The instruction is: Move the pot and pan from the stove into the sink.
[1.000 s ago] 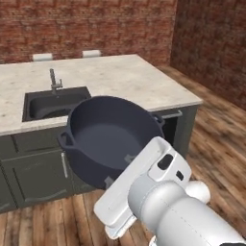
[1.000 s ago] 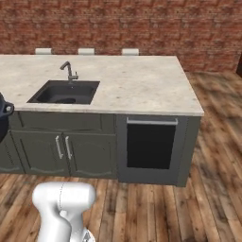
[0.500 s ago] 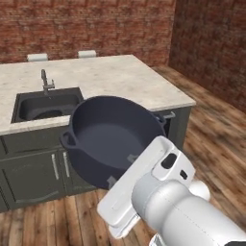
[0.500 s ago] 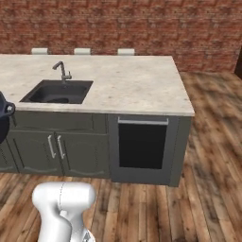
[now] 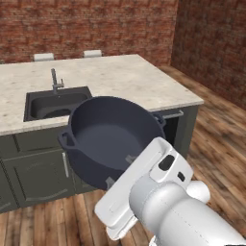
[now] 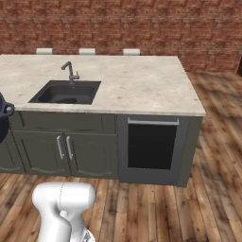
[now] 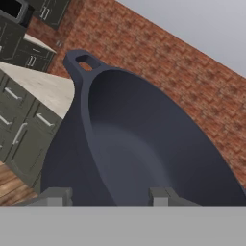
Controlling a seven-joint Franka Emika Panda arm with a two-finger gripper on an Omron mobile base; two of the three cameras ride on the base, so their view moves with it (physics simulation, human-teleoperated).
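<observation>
Dark blue-grey and deep, the pot (image 5: 113,137) fills the middle of my left base view, tipped so its open mouth faces up and toward the camera, with one loop handle at its left rim and the other at the upper right. It hangs in the air in front of the island cabinets (image 5: 36,173), off any surface. In the hand view the pot (image 7: 144,153) takes up most of the frame, its wall running down between the two finger tips (image 7: 57,196) at the bottom edge, one outside the wall and one inside. So I read the gripper (image 7: 108,197) as pinching the pot's rim. At the far left edge of the right base view I catch just a sliver of the pot (image 6: 4,118) and one handle.

Behind the pot, in the upper left of the left base view, sits the sink (image 5: 55,103), a dark basin sunk into the pale stone countertop (image 5: 120,77), with its grey faucet (image 5: 55,79) at the back rim. In the right base view the sink (image 6: 66,92) lies left of centre. Below the counter, right of centre, is a dark dishwasher door (image 6: 150,144). A red brick wall (image 6: 123,23) runs across the top, and wooden floor (image 6: 189,208) fills the bottom right.
</observation>
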